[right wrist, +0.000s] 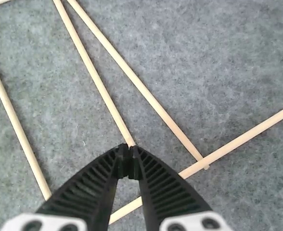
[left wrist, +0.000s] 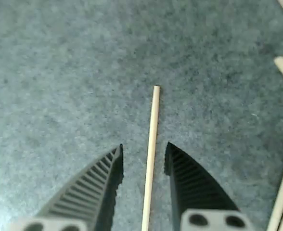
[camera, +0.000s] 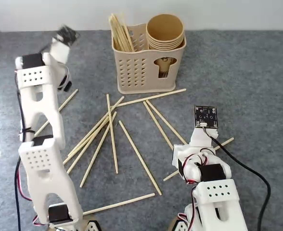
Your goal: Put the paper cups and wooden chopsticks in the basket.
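Note:
A beige slotted basket (camera: 144, 72) stands at the back centre, holding a stack of paper cups (camera: 165, 31) and a bundle of wooden chopsticks (camera: 121, 33). Several more chopsticks (camera: 111, 134) lie scattered on the grey mat in front of it. My left gripper (left wrist: 142, 154) is open low over the mat, straddling one chopstick (left wrist: 152, 130) that runs between its fingers; in the high view that stick (camera: 59, 108) lies at the left beside the left arm. My right gripper (right wrist: 129, 151) is shut with nothing between its fingers, its tips at the end of a chopstick (right wrist: 96, 82).
Other chopsticks (right wrist: 136, 82) cross the mat around the right gripper, and one (right wrist: 242, 139) lies slantwise just beyond it. The right arm (camera: 206, 178) stands at the front right, the left arm (camera: 40, 144) along the left side. Bare mat stretches to the basket's right.

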Robot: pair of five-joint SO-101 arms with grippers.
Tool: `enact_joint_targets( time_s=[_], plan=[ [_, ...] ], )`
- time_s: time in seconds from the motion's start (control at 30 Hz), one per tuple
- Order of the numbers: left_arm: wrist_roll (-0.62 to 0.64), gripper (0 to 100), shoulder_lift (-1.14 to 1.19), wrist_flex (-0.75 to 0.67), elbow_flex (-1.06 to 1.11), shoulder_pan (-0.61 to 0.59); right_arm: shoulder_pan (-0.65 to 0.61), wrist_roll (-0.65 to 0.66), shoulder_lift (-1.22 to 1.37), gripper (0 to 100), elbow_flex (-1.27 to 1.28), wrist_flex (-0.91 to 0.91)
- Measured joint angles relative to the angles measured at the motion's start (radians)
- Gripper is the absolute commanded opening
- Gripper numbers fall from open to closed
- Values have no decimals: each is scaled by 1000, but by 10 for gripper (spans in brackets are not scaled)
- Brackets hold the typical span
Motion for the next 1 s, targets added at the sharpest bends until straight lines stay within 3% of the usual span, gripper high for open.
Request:
enact_joint_targets(
  time_s=[0.43,1.0],
  plan=[
    [-41,141,166,-41,0,0,0,0,0,8,0,0],
    [-41,137,193,-124,0,-31,0,0,0,8,0,0]
  ],
)
